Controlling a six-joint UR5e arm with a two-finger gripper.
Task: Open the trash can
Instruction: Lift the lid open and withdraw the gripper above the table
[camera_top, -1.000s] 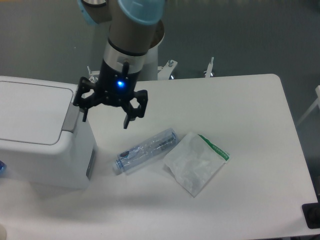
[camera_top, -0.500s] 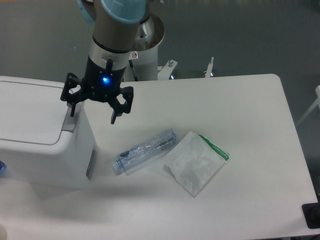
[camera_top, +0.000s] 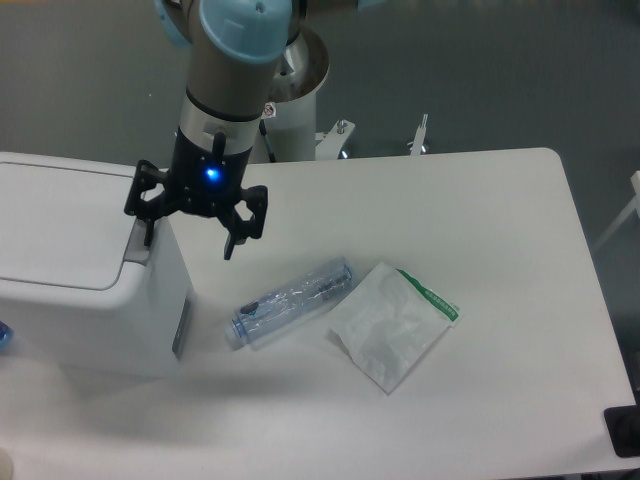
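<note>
At nine o'clock on the white table (camera_top: 480, 200), one trash can (camera_top: 85, 275) is seen: a large white boxy bin with rounded corners, its flat lid (camera_top: 60, 225) lying closed. One grey push tab (camera_top: 142, 238) is set into the bin's right edge. Directly over that edge, one gripper (camera_top: 188, 228) is held on one arm (camera_top: 232, 80), a blue light lit on its black body. Its two fingers are spread wide apart with nothing between them; the left finger (camera_top: 148, 215) is seen over the tab, though contact cannot be judged, and the right finger (camera_top: 238, 225) hangs beyond the bin's side. Toward five o'clock from the gripper, one clear plastic bottle (camera_top: 290, 302) is laid on its side. Just beside it, at its four o'clock, one white pouch (camera_top: 392, 325) with a green strip is laid flat.
</note>
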